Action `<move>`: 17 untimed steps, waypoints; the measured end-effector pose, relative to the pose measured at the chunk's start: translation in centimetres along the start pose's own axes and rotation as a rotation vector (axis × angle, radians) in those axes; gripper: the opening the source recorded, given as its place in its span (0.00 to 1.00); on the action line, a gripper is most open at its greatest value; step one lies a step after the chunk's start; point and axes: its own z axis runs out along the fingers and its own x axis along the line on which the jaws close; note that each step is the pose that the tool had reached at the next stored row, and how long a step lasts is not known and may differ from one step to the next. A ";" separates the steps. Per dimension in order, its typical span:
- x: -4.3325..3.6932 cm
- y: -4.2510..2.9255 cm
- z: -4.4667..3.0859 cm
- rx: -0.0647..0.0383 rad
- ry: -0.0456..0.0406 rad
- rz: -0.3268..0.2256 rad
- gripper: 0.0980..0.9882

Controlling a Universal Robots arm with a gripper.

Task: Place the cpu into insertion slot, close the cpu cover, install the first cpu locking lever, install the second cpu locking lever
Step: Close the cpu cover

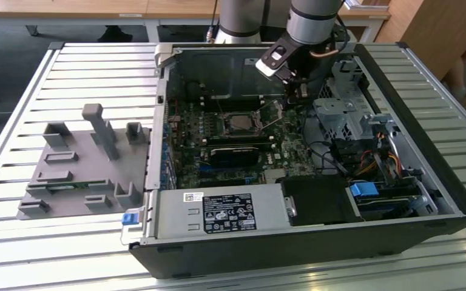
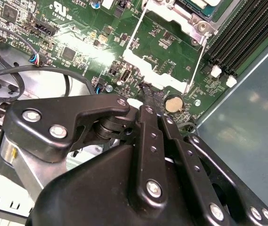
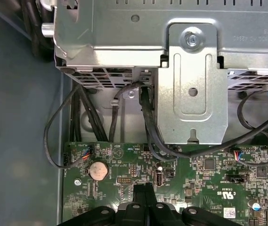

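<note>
silvery cpu cover (image 2: pixel 153 71) swung open toward gripper (image 2: pixel 146 92)

Your computer case (image 1: pixel 298 248) sits on the slatted table (image 1: pixel 95 60), with a parts tray (image 1: pixel 71 170) beside it to the exterior view's left. Inside, the socket (image 1: pixel 239 123) lies mid-board, the power supply (image 1: pixel 216 212) nearer the camera, the drive cage (image 1: pixel 338 121) to the exterior view's right, and the gripper (image 1: pixel 300 94) between socket and cage.

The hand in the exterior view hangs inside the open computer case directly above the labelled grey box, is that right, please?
Not quite: the exterior view shows the hand hanging inside the open computer case beside the insertion slot, well apart from the labelled grey box.
</note>
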 end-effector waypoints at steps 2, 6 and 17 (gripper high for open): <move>0.00 0.00 0.05 0.000 -0.0002 0.000 0.02; -0.01 -0.11 0.07 0.000 -0.0001 0.000 0.02; 0.00 0.32 0.19 0.014 -0.0001 0.000 0.02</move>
